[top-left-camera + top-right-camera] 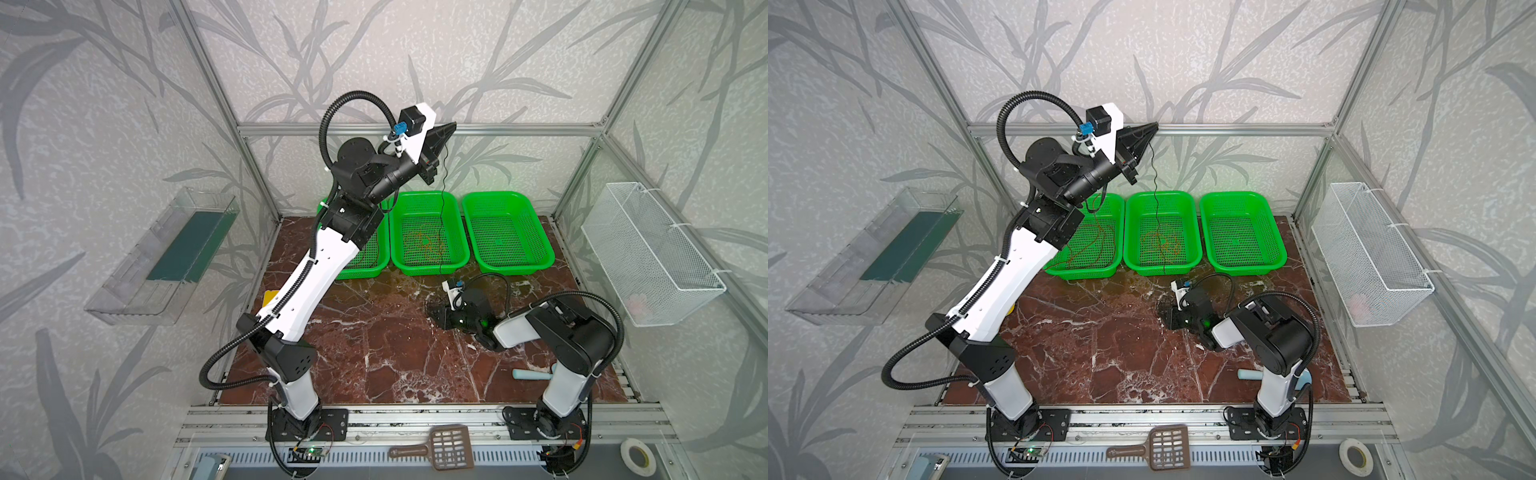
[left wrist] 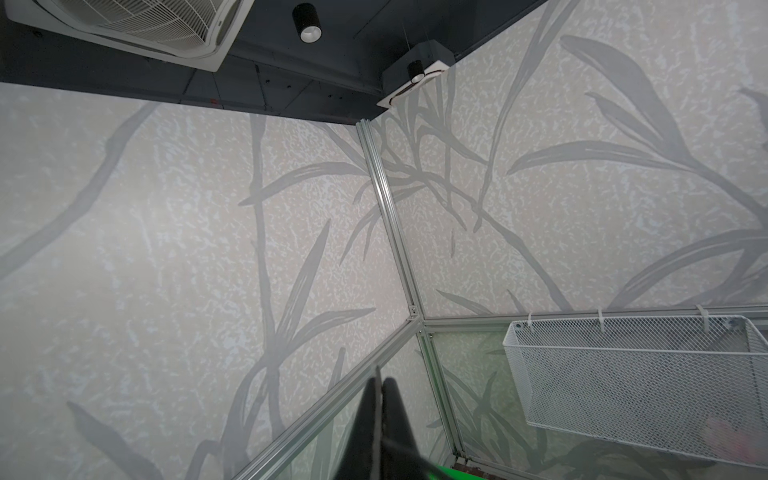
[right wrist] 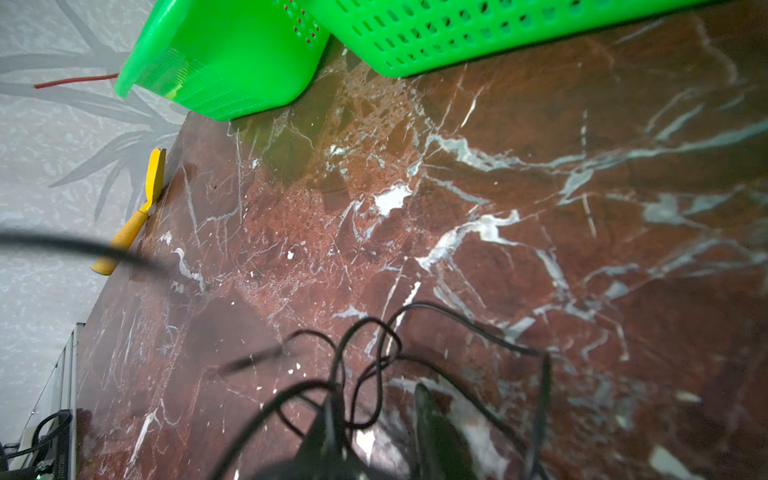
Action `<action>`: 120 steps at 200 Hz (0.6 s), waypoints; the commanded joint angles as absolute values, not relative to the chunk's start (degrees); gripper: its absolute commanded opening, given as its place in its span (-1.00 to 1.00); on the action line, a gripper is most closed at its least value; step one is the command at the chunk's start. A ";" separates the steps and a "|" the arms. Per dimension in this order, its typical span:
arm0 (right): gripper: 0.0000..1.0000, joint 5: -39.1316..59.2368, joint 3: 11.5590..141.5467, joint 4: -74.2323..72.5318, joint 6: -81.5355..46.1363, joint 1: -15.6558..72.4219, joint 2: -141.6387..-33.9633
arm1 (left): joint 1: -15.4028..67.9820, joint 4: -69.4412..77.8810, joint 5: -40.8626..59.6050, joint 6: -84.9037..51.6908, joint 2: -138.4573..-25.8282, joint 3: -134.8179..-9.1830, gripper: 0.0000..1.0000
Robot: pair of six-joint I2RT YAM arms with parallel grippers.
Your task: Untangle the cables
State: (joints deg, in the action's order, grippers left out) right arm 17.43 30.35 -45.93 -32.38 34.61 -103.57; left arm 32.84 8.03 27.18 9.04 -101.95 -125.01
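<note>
We see the L pincer raised high over the far edge of the desk. Its jaws are pressed fully together on the black cable, and the wrist view shows the tips meeting w/ no gap.

From there the black cable hangs down and crosses the mid basket to its near rim. More of it lies in loose loops on the desk just in front of that basket, approx mid-desk.

The R pincer sits low at those loops. In its wrist view the fingers stand a little apart w/ desk showing btw them. The black loops lie slack over and round them, so the jaws are part open and not clamped on anything.

The orange cable is bunched inside the mid basket. The red-brown cable lies in the corner basket nearest the far-left corner, partly under the L arm, w/ one end poking past the rim.

All 3 green baskets sit side by side along the far edge. A yellow tool rests at the left edge.
</note>
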 commanded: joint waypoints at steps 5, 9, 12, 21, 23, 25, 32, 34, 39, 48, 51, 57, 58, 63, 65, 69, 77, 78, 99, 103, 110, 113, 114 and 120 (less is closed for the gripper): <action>-0.43 15.52 29.53 -45.44 -33.10 35.11 -104.81 | 32.53 5.65 29.63 10.68 -103.50 -131.57 -1.00; -0.43 15.35 29.53 -45.44 -33.13 35.12 -104.83 | 32.45 5.49 29.66 10.71 -103.73 -132.13 -1.00; -0.42 15.26 29.48 -45.44 -33.13 35.10 -104.92 | 32.47 5.45 29.72 10.72 -103.83 -132.44 -1.00; -0.42 15.04 29.53 -45.44 -33.13 35.09 -105.13 | 32.37 5.45 29.62 10.81 -104.29 -133.20 -1.00; -0.42 14.96 29.49 -45.44 -33.13 35.07 -105.12 | 32.35 5.45 29.55 10.77 -104.36 -133.41 -1.00; -0.42 14.95 29.48 -45.44 -33.13 35.07 -105.12 | 32.35 5.49 29.54 10.78 -104.40 -133.48 -1.00; -0.42 14.88 29.57 -45.40 -32.98 35.07 -105.07 | 32.26 5.23 29.61 10.72 -104.73 -134.09 -1.00; -0.41 14.88 29.61 -45.36 -32.90 35.09 -105.04 | 32.32 5.18 29.62 10.72 -104.82 -134.22 -1.00; -0.41 14.78 29.62 -45.20 -32.81 35.08 -104.93 | 32.22 5.01 29.62 10.83 -104.93 -134.44 -1.00; -0.41 14.47 29.94 -44.25 -32.61 35.07 -104.61 | 32.18 5.22 29.55 11.26 -105.09 -134.84 -1.00; -0.41 14.30 30.09 -43.70 -32.54 35.07 -104.57 | 32.09 5.11 29.46 11.52 -105.31 -135.17 -1.00; -0.41 14.09 30.37 -43.10 -32.31 35.08 -104.50 | 32.09 4.67 29.36 11.97 -105.81 -136.37 -1.00; -0.41 14.08 30.39 -43.08 -32.28 35.07 -104.46 | 32.04 4.53 29.36 12.05 -105.90 -136.79 -1.00; -0.40 13.98 30.41 -43.07 -32.17 35.07 -104.42 | 31.95 3.62 29.28 12.29 -106.53 -138.39 -1.00; -0.39 13.98 30.41 -43.07 -32.10 35.07 -104.37 | 31.92 3.23 29.25 12.37 -106.81 -138.86 -1.00; -0.37 13.93 30.29 -43.07 -31.96 35.07 -104.22 | 31.88 2.70 29.18 12.47 -107.09 -139.69 -1.00; -0.32 13.61 29.71 -43.51 -31.52 35.09 -103.47 | 31.79 2.48 29.25 12.57 -106.94 -139.57 -1.00; -0.32 13.53 29.62 -43.68 -31.49 35.08 -103.33 | 31.76 2.47 29.26 12.57 -106.86 -139.48 -1.00; -0.18 12.41 27.74 -45.53 -28.84 35.07 -99.14 | 31.60 2.18 29.63 12.09 -104.88 -135.06 -1.00; -0.14 12.31 27.49 -45.34 -28.02 35.07 -98.20 | 31.62 2.71 29.62 11.98 -104.34 -133.61 -1.00; -0.07 12.35 27.12 -44.77 -26.17 35.07 -95.35 | 31.59 3.97 29.70 11.63 -103.15 -130.84 -1.00; -0.05 12.39 27.09 -44.41 -25.49 35.07 -94.43 | 31.58 4.56 29.77 11.48 -102.70 -129.80 -1.00; -0.05 12.43 27.12 -44.31 -25.14 35.07 -94.10 | 31.57 4.74 29.78 11.41 -102.59 -129.46 -1.00; 0.00 12.40 27.07 -43.17 -23.51 35.12 -92.15 | 31.61 5.96 29.86 11.21 -101.71 -127.45 -1.00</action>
